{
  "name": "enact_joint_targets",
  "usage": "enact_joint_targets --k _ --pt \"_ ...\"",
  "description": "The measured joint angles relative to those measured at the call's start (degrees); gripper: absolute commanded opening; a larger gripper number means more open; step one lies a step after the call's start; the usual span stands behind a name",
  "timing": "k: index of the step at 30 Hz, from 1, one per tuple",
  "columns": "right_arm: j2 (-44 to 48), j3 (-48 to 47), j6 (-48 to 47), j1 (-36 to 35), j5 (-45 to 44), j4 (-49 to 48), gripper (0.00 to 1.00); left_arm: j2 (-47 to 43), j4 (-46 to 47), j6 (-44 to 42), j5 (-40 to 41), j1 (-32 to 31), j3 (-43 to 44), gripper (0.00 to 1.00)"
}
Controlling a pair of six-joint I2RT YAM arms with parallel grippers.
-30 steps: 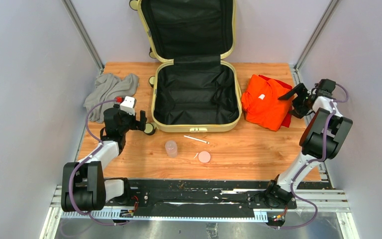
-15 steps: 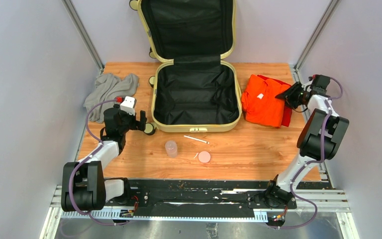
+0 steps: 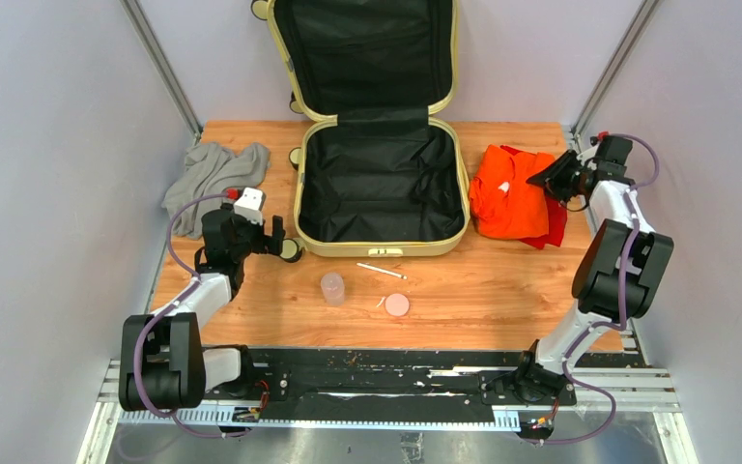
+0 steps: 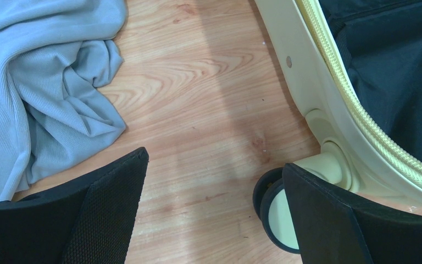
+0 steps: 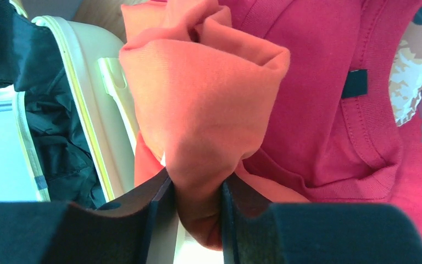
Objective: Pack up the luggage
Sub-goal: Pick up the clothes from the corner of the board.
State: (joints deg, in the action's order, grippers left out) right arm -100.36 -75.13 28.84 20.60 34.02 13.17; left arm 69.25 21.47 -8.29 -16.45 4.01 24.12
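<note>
Right wrist view: right gripper (image 5: pixel 195 212) pinches orange shirt (image 5: pixel 198 99) (folded), luggage (image 5: pixel 94 77) just left.

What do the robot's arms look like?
The left arm and right arm are black and white, with chunky round joints. A purple cable loops along each. The left gripper carries a small white box; its fingers are flat and black.

Luggage: one large pale-yellow hard-shell suitcase (image 3: pixel 382 249) with black fabric lining
Suitcase wheels in view: four small black-and-cream wheels (image 3: pixel 292 251)
Garments: three, namely one crumpled grey knit top (image 3: pixel 214 174), one orange cloth garment (image 3: pixel 507 193), one red T-shirt (image 5: pixel 329 110)
Cups: one small clear plastic cup (image 3: pixel 332 287)
Lids: one round pink lid (image 3: pixel 397 305)
Sticks: one thin white stick (image 3: pixel 382 271)
Robot arms: two, black and white, a left arm (image 3: pixel 188 300) and a right arm (image 3: pixel 628 261)
</note>
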Motion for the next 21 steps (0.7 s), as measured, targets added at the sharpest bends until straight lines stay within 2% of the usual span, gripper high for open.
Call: enact_joint_targets --k 2,4,8,9,11,16,17,21 --pt "-0.46 -0.04 -0.02 -0.48 -0.61 0.39 0.50 -0.11 -0.85 -0.22 0.11 0.00 0.11 1.00" --pt "-1.33 -0.35 -0.22 -0.92 -1.42 1.14 0.58 -0.50 -1.66 -0.52 0.20 0.00 0.24 1.00" --pt "-3.91 -1.68 -1.05 -1.51 -3.58 3.21 0.61 -2.69 -4.04 -1.16 0.24 0.00 1.18 1.00" --pt "-4.59 -2.14 -1.25 -1.62 -4.04 3.78 0.58 -3.32 -4.57 -1.22 0.22 0.00 1.53 1.00" --pt "-5.79 -2.89 -1.62 -1.70 -4.90 4.72 0.46 -4.24 -5.84 -1.40 0.13 0.00 2.49 1.00" --pt "-6.43 -3.52 -2.14 -1.81 -6.05 5.95 0.03 -4.72 -8.85 -1.57 -0.37 0.31 5.03 1.00" --pt "-6.40 -3.93 -2.29 -1.97 -6.23 6.23 0.00 -4.70 -9.38 -1.57 -0.52 0.44 5.33 1.00" --pt "-5.40 -5.68 -2.69 -3.15 -6.62 7.91 0.00 -4.57 -12.02 -1.25 -1.38 0.74 6.78 1.00"
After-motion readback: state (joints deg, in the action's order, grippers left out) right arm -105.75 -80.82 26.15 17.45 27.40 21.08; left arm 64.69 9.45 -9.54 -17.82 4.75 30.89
